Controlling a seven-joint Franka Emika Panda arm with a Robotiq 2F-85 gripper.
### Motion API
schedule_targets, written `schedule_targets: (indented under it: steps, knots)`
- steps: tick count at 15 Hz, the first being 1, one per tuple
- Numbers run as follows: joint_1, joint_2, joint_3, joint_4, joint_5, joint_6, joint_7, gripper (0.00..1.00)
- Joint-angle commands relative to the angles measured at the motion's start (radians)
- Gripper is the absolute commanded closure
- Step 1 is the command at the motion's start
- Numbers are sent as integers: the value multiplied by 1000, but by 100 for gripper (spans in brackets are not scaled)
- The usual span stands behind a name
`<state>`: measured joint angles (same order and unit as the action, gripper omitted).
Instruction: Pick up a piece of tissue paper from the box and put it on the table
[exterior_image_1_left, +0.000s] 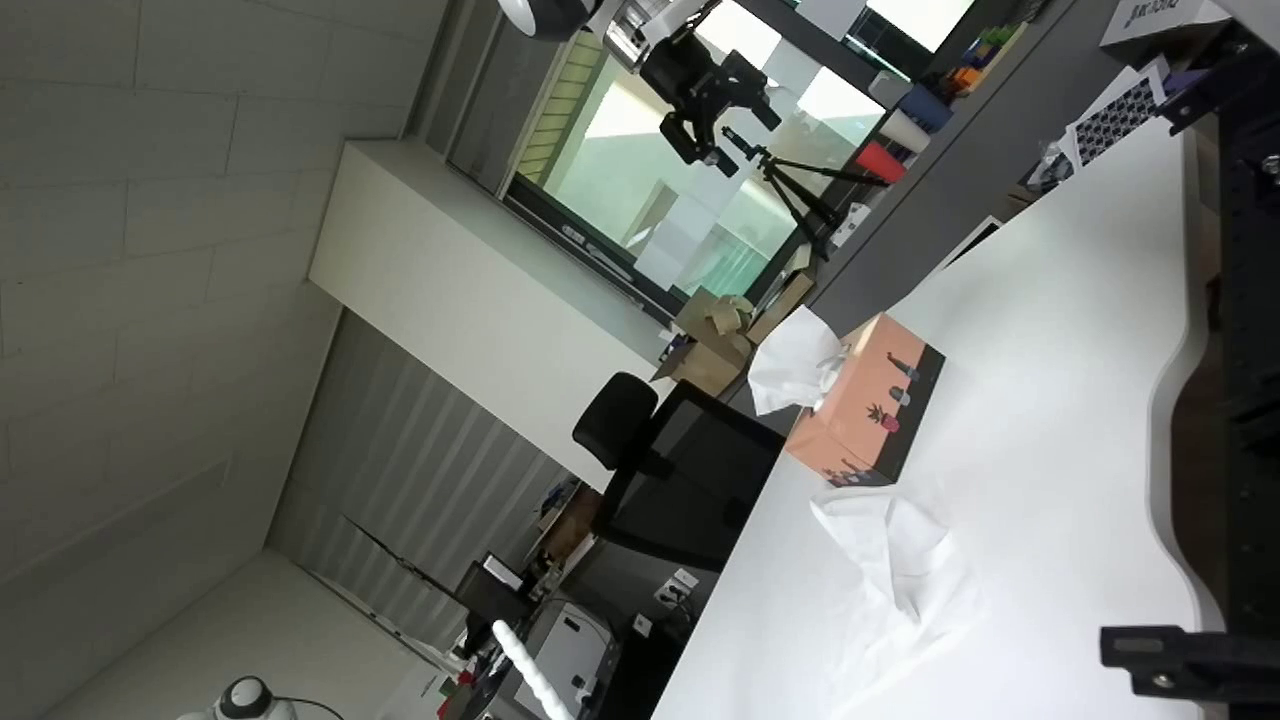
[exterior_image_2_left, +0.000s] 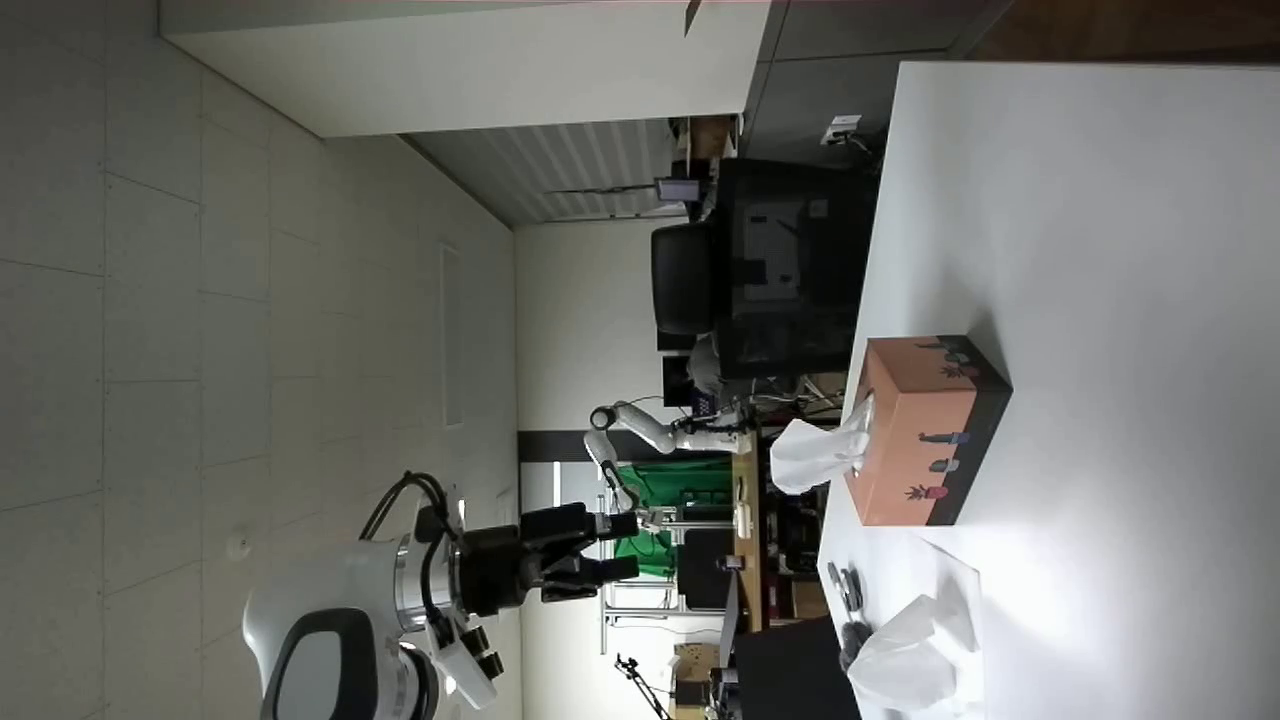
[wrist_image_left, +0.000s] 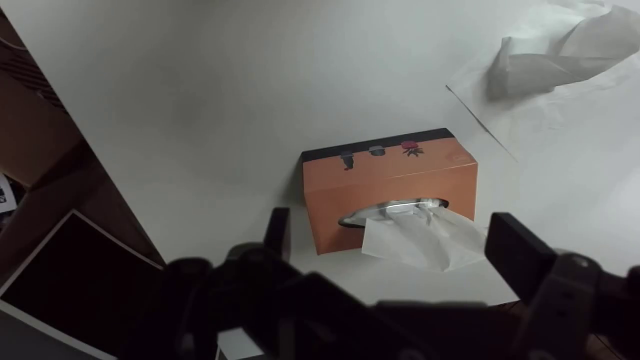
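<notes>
My claw (exterior_image_2_left: 628, 547) is released: its two fingers (wrist_image_left: 520, 250) stand wide apart. I hold it high over the white surface (exterior_image_2_left: 1120, 280), well apart from the things resting there. In both exterior views (these lie turned on their side, the ceiling over at the left) the fingers point down toward the surface.

The box (exterior_image_1_left: 865, 400) sits upright on it, salmon-pink, with a dark band along its base and small potted plants printed on its side. A white slot tissue (wrist_image_left: 425, 242) rises from the opening in its top, bunched where it leaves the box and spreading toward its free edge. In my wrist view this tissue shows between my two fingers.

The piece of tissue paper (exterior_image_2_left: 905, 660) on the surface lies crumpled beside the box, near it but apart in the wrist view, some of its folds standing up. In an exterior view part of it fades into the bright white, so I cannot make out its whole outline. A thin straight line (wrist_image_left: 482, 125) shows between it and the box; I cannot tell what it belongs to.

Past the surface's rim I see a black chair (exterior_image_1_left: 690, 470), cardboard boxes (exterior_image_1_left: 700, 365) and a black tripod (exterior_image_1_left: 770, 168). A white robot arm (exterior_image_2_left: 645, 430) stands well back, near something green (exterior_image_2_left: 670, 484).
</notes>
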<state>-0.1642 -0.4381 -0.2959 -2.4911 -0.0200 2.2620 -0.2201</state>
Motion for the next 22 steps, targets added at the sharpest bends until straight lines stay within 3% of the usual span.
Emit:
schedule_targets:
  steps: [1,6,13,18,22]
  knots:
    - [-12,2,12,2,7,-2,-5,0]
    - [-3,14,2,16,22,8,-25,0]
    - [112,333,-49,179,131,89,-482,0]
    - [70,603,58,364,124,114,-695,0]
    - [26,737,134,517,14,67,-798,0]
